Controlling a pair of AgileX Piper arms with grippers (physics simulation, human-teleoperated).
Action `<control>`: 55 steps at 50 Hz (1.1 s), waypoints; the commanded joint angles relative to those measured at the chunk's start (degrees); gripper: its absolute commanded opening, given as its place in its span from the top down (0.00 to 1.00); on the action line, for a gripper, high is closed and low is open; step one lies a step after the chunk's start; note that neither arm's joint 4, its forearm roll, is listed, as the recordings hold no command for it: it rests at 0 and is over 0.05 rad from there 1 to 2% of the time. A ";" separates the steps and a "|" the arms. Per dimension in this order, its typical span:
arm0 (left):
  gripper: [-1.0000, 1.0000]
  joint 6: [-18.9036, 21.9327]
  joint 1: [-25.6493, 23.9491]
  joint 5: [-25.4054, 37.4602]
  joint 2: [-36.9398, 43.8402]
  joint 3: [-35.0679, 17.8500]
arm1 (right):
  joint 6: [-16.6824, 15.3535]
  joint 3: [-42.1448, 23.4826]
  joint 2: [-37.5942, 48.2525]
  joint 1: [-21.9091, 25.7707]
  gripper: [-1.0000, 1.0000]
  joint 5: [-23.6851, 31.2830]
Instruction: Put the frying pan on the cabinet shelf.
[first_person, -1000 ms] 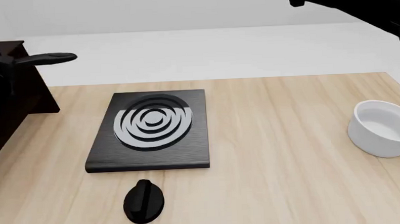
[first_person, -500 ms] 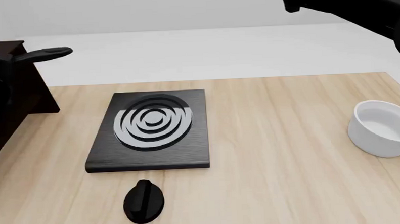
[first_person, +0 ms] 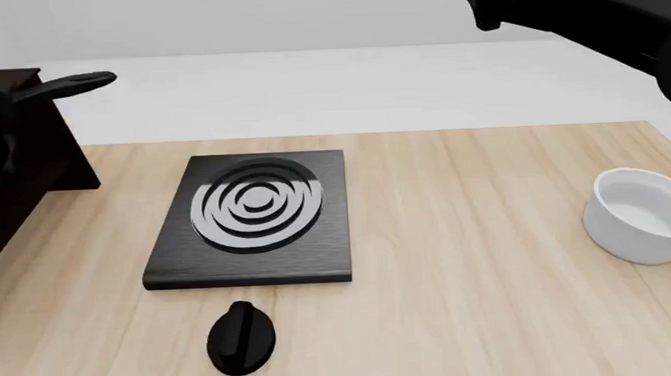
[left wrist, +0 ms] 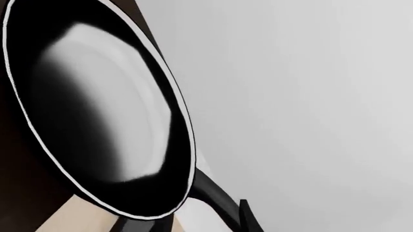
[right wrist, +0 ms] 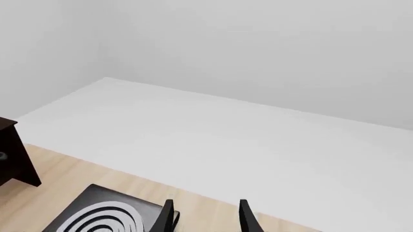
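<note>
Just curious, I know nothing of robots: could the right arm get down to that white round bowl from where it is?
Probably yes: the right pincer is open and holds nothing, and the white round bowl stands alone on its side, nothing between.

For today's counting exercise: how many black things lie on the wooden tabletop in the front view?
2: the stove plate left of centre, and the knob just in front of it near the table's front edge. More could be hidden beyond the picture's edges.
</note>
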 commanded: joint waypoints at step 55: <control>0.00 39.99 -9.16 35.82 -30.38 -4.59 | 0.55 4.09 -3.87 -2.25 0.00 -1.90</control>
